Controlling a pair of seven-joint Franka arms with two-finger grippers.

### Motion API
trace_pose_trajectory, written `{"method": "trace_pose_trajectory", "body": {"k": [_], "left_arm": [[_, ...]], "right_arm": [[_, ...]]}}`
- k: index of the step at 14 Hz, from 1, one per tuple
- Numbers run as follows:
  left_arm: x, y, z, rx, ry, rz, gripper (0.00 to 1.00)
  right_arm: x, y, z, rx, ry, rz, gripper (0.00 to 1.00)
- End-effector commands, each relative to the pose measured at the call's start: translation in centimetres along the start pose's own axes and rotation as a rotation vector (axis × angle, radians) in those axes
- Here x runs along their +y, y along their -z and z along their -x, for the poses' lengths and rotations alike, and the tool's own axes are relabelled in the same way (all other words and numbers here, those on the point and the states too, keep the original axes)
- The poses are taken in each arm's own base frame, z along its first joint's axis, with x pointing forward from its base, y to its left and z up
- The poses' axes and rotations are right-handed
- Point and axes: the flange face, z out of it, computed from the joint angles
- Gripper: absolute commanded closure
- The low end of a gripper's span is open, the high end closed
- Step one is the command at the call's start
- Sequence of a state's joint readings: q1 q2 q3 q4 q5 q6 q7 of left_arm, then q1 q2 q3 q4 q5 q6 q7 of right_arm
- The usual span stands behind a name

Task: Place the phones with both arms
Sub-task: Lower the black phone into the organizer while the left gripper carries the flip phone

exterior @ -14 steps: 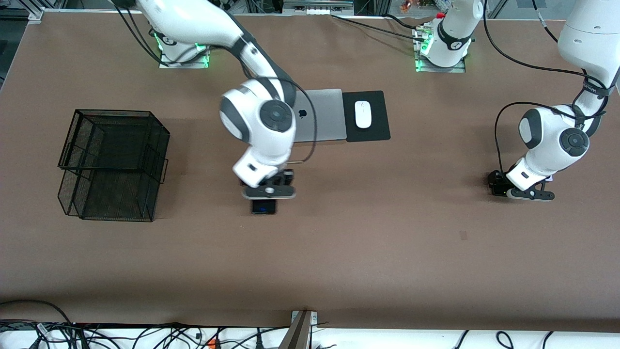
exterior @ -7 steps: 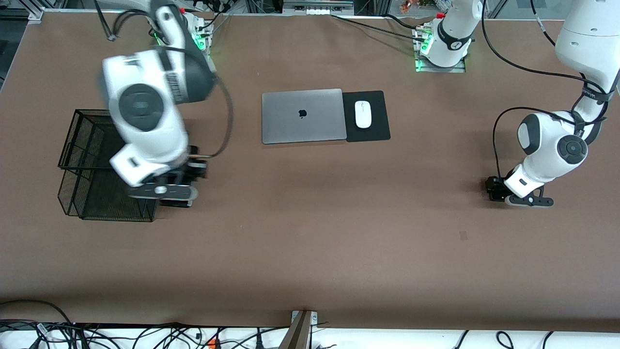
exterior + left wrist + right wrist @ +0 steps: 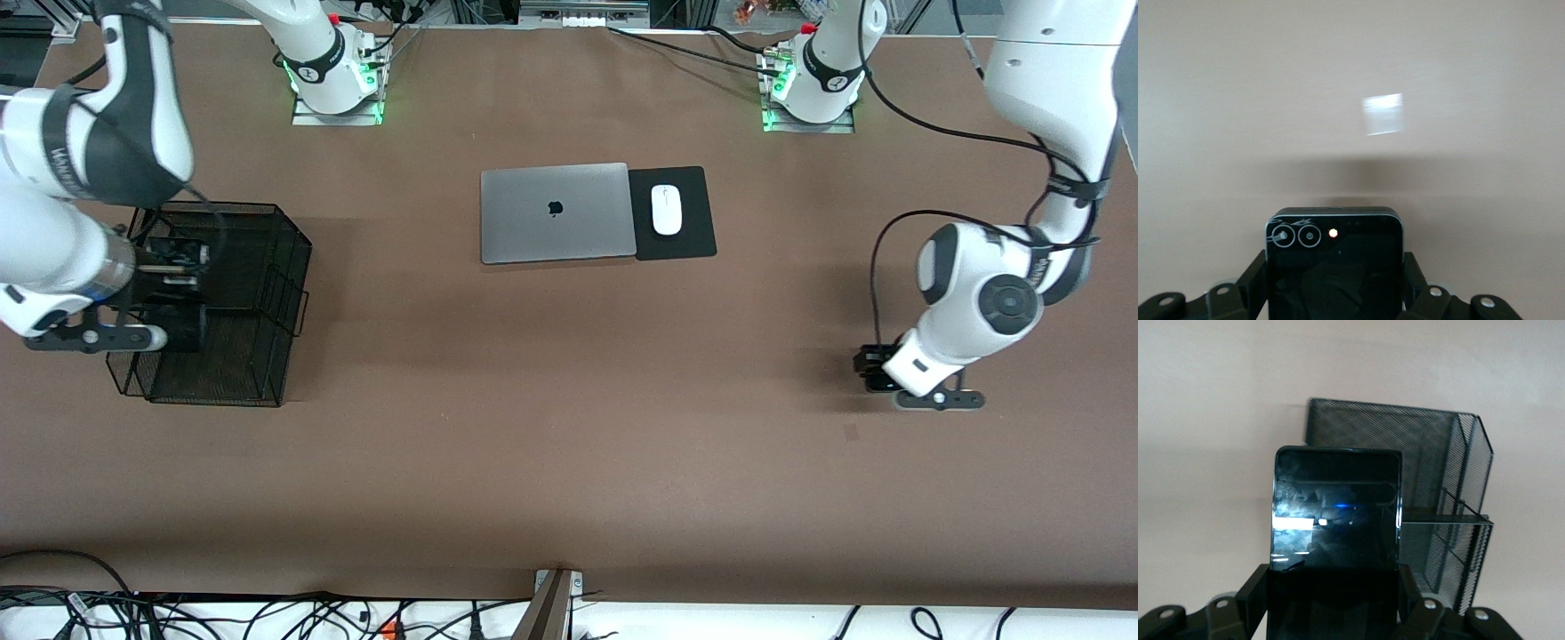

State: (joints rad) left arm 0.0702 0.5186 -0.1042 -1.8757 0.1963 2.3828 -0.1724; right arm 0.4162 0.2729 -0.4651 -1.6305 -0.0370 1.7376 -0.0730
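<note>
- Right wrist view gives you what matters: right gripper (image 3: 1331, 613) is clamped on a dark-screened phone (image 3: 1336, 510), and the black mesh organizer (image 3: 1431, 473) sits ahead of the phone's free end, offset to one side, not lined up under it.
- Phone's long axis runs straight out from the jaws toward the organizer, so I'd judge you need a sideways shift more than extra reach before lowering.
- Front view: right gripper (image 3: 173, 302) hangs over the mesh organizer (image 3: 284, 258) at the right arm's end of the table, roughly above the step between upper and lower tier. Can't tell which tier the phone is actually over.
- Left gripper (image 3: 876, 378) is low over bare table at the left arm's end, well apart from the laptop (image 3: 556, 212) and mouse (image 3: 666, 209).
- Left wrist view: left gripper (image 3: 1335, 300) is closed on a small black folded phone (image 3: 1333, 263) w/ two ringed lenses; only bare table ahead of it.
- Right arm is clearly the nearer one to the organizer; left has the whole table to cross, so expect right to place first.
- Third phone isn't visible in any view.
</note>
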Motion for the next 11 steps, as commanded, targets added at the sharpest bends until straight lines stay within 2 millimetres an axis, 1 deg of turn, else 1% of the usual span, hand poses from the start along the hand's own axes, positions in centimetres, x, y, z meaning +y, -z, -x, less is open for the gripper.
{"method": "trace_pose_trajectory", "body": {"k": [1, 2, 3, 4, 6, 7, 8, 10, 11], "left_arm": [[5.8, 0.9, 0.1, 0.003, 0.031, -0.013, 0.72], [9.1, 1.0, 0.6, 0.003, 0.025, -0.013, 0.72], [11.9, 0.7, 0.8, 0.005, 0.029, -0.012, 0.72], [15.1, 0.7, 1.3, 0.002, 0.032, -0.014, 0.72], [20.9, 0.7, 1.8, -0.005, 0.062, -0.020, 0.72], [24.2, 0.7, 2.1, -0.015, 0.079, -0.028, 0.72], [26.9, 0.8, 2.0, -0.019, 0.111, -0.026, 0.72], [31.9, 1.0, 2.5, -0.030, 0.138, 0.012, 0.72], [33.5, 0.9, 2.8, -0.029, 0.133, 0.022, 0.72]], "right_arm": [[3.2, -2.4, 2.7, 0.023, 0.010, -0.052, 0.95], [5.2, -4.4, 3.3, 0.020, 0.018, -0.056, 0.95], [6.2, -6.2, 4.3, 0.017, 0.014, -0.067, 0.95], [6.5, -7.2, 5.4, 0.025, 0.008, -0.084, 0.95], [7.3, -9.4, 7.8, 0.025, -0.009, -0.123, 0.95], [7.4, -10.0, 8.3, 0.022, -0.012, -0.130, 0.95], [8.1, -10.5, 8.7, 0.011, -0.022, -0.134, 0.95], [8.5, -11.0, 8.9, 0.006, -0.023, -0.135, 0.95], [8.5, -11.2, 8.8, 0.005, -0.023, -0.131, 0.95]]}}
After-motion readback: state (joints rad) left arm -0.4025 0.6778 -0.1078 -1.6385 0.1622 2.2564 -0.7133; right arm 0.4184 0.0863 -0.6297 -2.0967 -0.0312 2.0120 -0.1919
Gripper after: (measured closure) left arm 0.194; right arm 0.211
